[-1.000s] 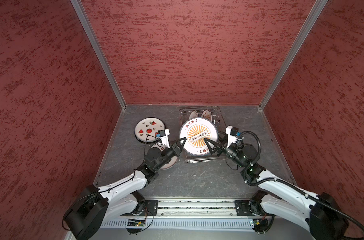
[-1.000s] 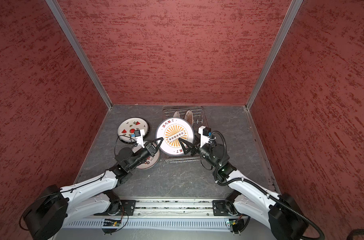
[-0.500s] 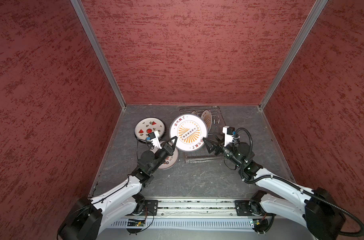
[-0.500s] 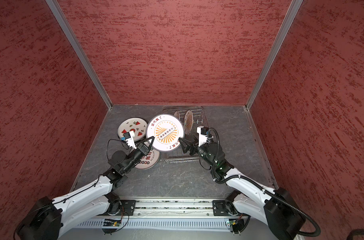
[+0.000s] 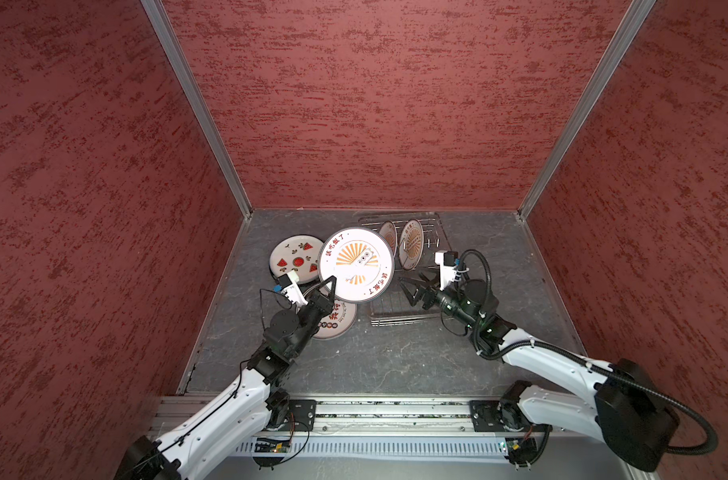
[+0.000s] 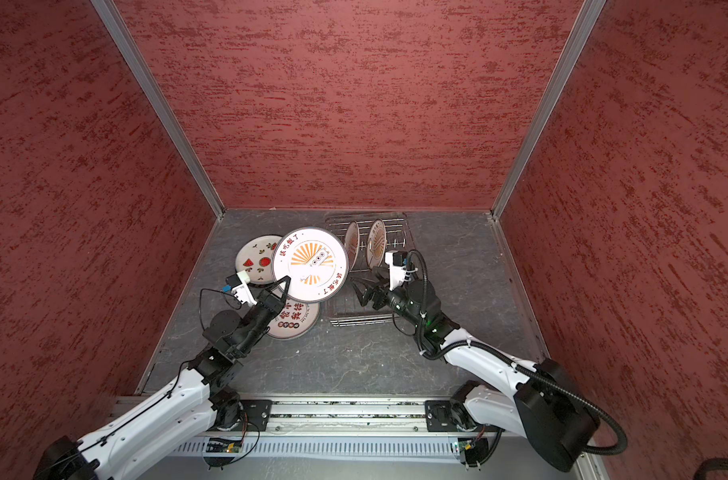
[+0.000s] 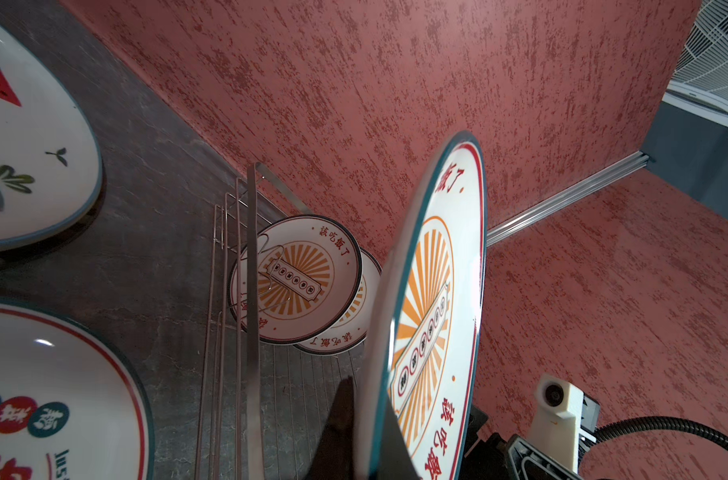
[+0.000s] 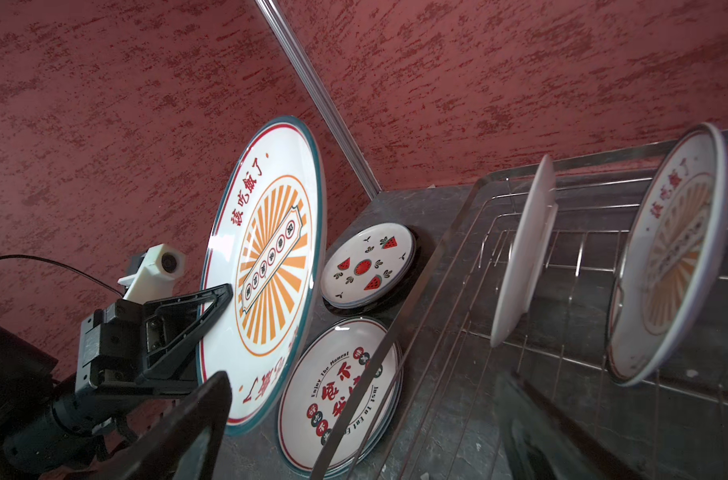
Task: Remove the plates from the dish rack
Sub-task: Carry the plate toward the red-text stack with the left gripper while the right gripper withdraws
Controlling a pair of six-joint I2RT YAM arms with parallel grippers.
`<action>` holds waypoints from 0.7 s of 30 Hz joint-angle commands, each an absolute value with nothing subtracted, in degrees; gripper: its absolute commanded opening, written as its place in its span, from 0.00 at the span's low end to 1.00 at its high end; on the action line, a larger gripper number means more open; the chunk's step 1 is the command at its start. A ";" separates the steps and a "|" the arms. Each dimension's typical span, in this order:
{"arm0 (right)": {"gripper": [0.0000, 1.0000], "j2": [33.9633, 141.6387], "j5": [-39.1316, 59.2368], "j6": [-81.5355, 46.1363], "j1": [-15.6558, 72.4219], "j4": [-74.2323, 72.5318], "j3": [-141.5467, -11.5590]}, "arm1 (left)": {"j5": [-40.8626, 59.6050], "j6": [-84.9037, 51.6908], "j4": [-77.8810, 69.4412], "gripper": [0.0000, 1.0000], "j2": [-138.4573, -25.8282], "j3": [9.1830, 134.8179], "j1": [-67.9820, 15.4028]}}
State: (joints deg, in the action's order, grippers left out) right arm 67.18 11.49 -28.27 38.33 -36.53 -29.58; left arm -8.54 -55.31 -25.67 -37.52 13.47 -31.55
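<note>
My left gripper (image 5: pixel 331 286) is shut on the rim of a large orange sunburst plate (image 5: pixel 356 264), held tilted in the air left of the dish rack (image 5: pixel 395 316), above a ring-motif plate (image 5: pixel 337 324). In the left wrist view the fingers (image 7: pixel 341 415) pinch this plate (image 7: pixel 437 311) edge-on. Two smaller sunburst plates (image 5: pixel 389 237) (image 5: pixel 410 243) stand upright at the rack's far end. My right gripper (image 5: pixel 410 289) hangs open over the rack's near part, holding nothing. A watermelon plate (image 5: pixel 295 257) lies flat at the far left.
Red walls close in on three sides of the grey floor (image 5: pixel 395 357). The flat plates take up the floor left of the rack. In the right wrist view the rack's wire rim (image 8: pixel 395 332) runs between my open fingers, with the standing plates (image 8: pixel 524 257) (image 8: pixel 670 257) beyond.
The left gripper has carried the big sunburst plate leftward, off the rack and over the flat plates. The right gripper stayed open and shifted a little over the rack.
</note>
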 commanded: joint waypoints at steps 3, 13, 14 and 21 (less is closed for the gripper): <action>0.99 68.38 7.99 -27.66 39.90 -38.55 -31.47 | -13.50 -58.96 -19.85 0.00 -33.78 13.24 -30.20; 0.99 71.23 18.78 -27.16 39.90 -49.23 -30.50 | -20.93 -66.84 -10.43 0.00 -31.08 13.00 -28.86; 0.99 71.67 19.54 -26.80 39.90 -50.96 -30.45 | -21.18 -67.25 -9.78 0.00 -30.71 12.96 -28.58; 0.98 75.31 19.61 -23.34 39.99 -49.85 -32.23 | -21.53 -71.50 -4.41 0.00 -30.50 12.43 -26.42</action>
